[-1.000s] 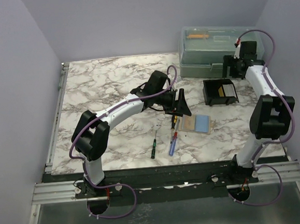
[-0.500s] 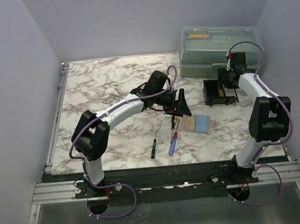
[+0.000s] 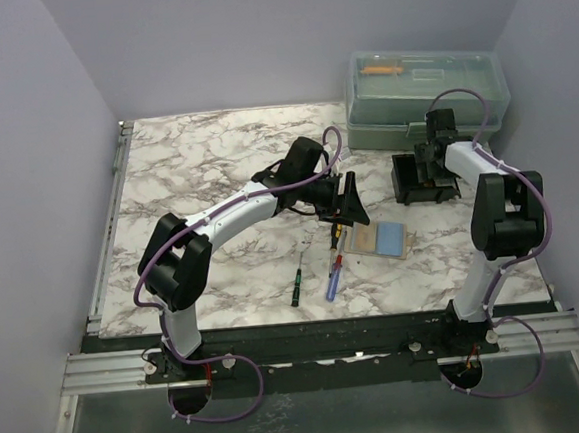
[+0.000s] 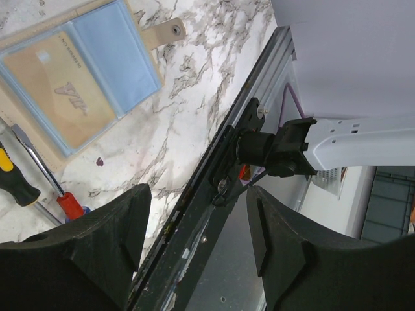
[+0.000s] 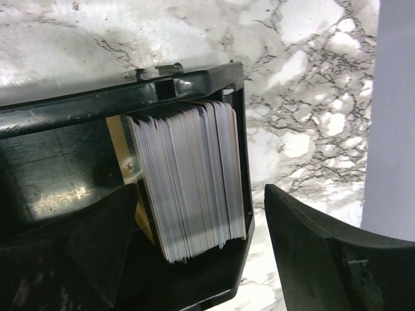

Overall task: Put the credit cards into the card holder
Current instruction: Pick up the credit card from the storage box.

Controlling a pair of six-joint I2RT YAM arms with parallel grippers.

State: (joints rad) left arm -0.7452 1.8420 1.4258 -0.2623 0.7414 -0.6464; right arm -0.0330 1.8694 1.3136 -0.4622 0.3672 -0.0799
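On the marble table (image 3: 195, 164), green toolbox (image 3: 425, 95) at back right, black tray (image 3: 405, 183) beside it, screwdrivers (image 3: 296, 288) mid-front.

Over to the worktop (image 3: 205, 163): white marble pattern, grey-brown veins, dark rail (image 3: 308, 328) along the near edge. Far right corner, a translucent green toolbox (image 3: 390, 93), lid down. Just in front of it, a black tray (image 3: 408, 191) (a stack of credit cards (image 5: 191, 175) standing on edge inside, packed against one wall). Nearer and right of centre, the card holder (image 3: 382, 238) lying open and flat, blue pockets up, snap strap (image 4: 162, 30) splayed onto the marble. Just left of it, a yellow-and-black screwdriver (image 3: 335, 235) and a red-and-blue screwdriver (image 3: 333, 278), side by side, pointing opposite ways. Further left, apart, a green-handled screwdriver (image 3: 296, 288).
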